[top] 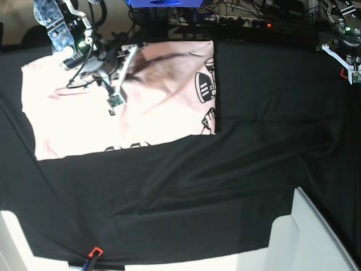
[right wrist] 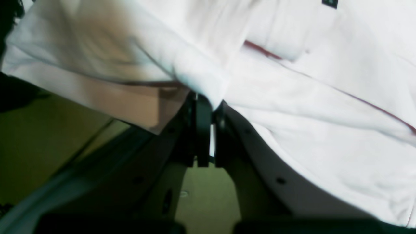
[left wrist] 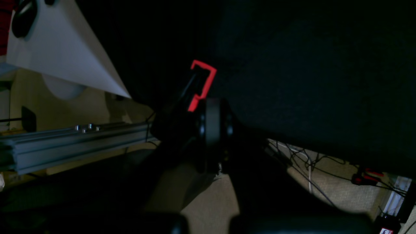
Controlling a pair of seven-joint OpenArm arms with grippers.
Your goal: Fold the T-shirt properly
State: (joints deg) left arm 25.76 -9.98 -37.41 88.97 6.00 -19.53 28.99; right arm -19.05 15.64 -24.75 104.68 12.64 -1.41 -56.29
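the t-shirt (top: 113, 107) lies spread across the far left part of the desk (top: 254, 141), on the black cloth (top: 237, 186) that covers it. some black print shows along its right and near edges. it's thin soft cotton, so i'd guess light and floppy: it'll sag and crease wherever it isn't supported, and slide easily over the cloth. best places to grab look like a hem, corner or sleeve edge, not the flat middle.

the right hand (right wrist: 208, 107) is clamped shut on a bunched fold of the shirt near its far edge. the left hand (left wrist: 213, 126) is closed with nothing in it, parked well away at the far right corner.

hard to tell: the left wrist view is nearly all dark, and i can't make out which part of the shirt is pinched.
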